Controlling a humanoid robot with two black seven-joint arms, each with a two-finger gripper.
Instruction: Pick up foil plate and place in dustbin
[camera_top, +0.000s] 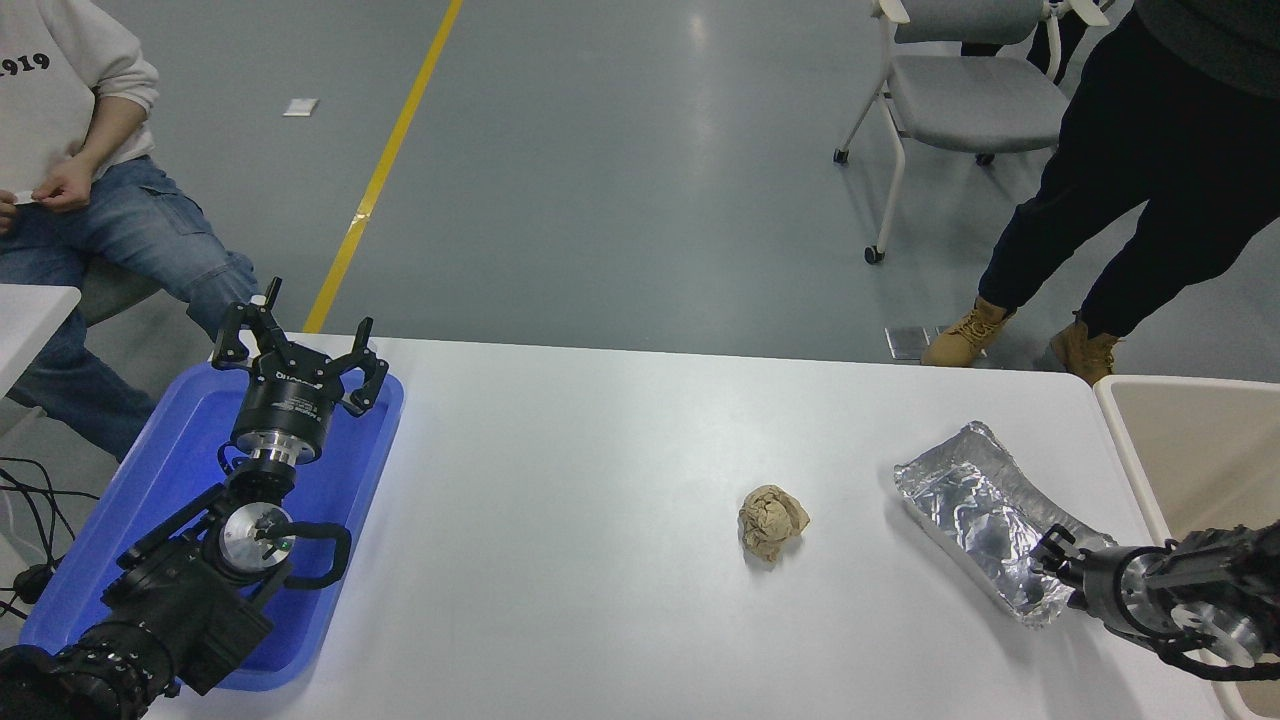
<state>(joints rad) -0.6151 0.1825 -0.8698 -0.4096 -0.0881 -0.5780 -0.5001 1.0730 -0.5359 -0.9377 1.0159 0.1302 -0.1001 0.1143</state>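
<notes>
The foil plate lies crinkled and shiny on the white table at the right, its long side running toward the near right. My right gripper comes in low from the right edge. It is at the plate's near right end, with its fingers spread around the foil's rim. The plate rests flat on the table. The dustbin, beige with a thick pale rim, stands just past the table's right edge. My left gripper is parked open over the blue tray.
A crumpled brown paper ball lies left of the foil plate. The blue tray sits at the table's left edge. One person sits at the far left and another stands at the far right by a grey chair.
</notes>
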